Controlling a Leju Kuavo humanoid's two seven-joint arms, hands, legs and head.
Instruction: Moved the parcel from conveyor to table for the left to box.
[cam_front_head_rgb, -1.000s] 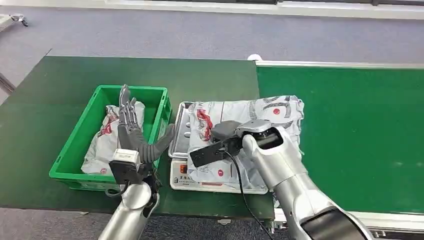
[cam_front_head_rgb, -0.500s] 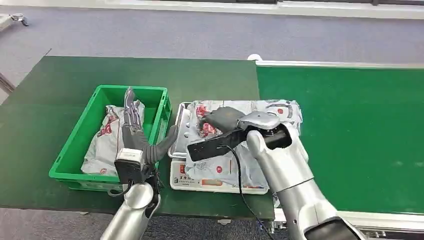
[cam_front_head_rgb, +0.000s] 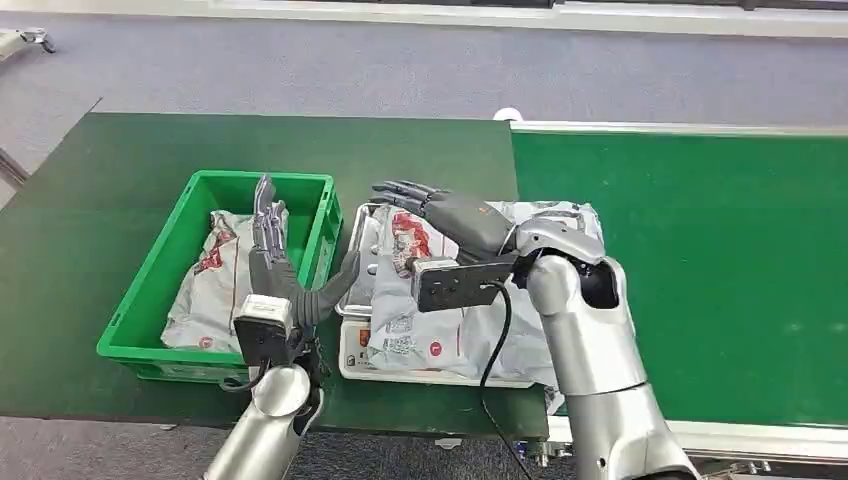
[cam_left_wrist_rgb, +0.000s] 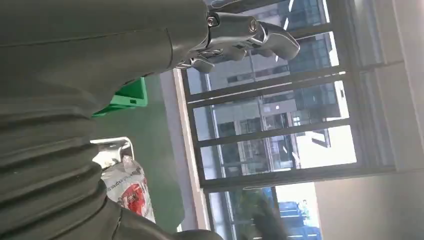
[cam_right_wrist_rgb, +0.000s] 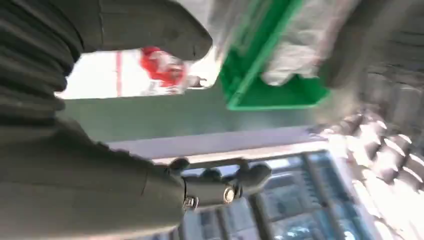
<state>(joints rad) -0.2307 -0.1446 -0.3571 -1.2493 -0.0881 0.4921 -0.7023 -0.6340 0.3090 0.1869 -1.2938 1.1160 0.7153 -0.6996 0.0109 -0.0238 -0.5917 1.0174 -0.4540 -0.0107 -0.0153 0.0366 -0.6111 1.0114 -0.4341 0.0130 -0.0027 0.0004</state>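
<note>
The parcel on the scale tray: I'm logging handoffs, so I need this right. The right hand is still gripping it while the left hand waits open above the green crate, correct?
Not quite. The head view shows the right hand lifted off the parcel with fingers spread, holding nothing. The parcel lies on the scale tray. The left hand is indeed open above the green crate.

A logistics or parcel-sorting test area inside a glass-fronted commercial building. A green conveyor belt (cam_front_head_rgb: 690, 270) with a metal side rail abuts a green-topped table (cam_front_head_rgb: 300, 150) bearing a green plastic crate (cam_front_head_rgb: 150, 290) and a weighing scale (cam_front_head_rgb: 400, 362). Grey floor (cam_front_head_rgb: 400, 70); tall windows (cam_left_wrist_rgb: 270, 120) face neighbouring buildings.
</note>
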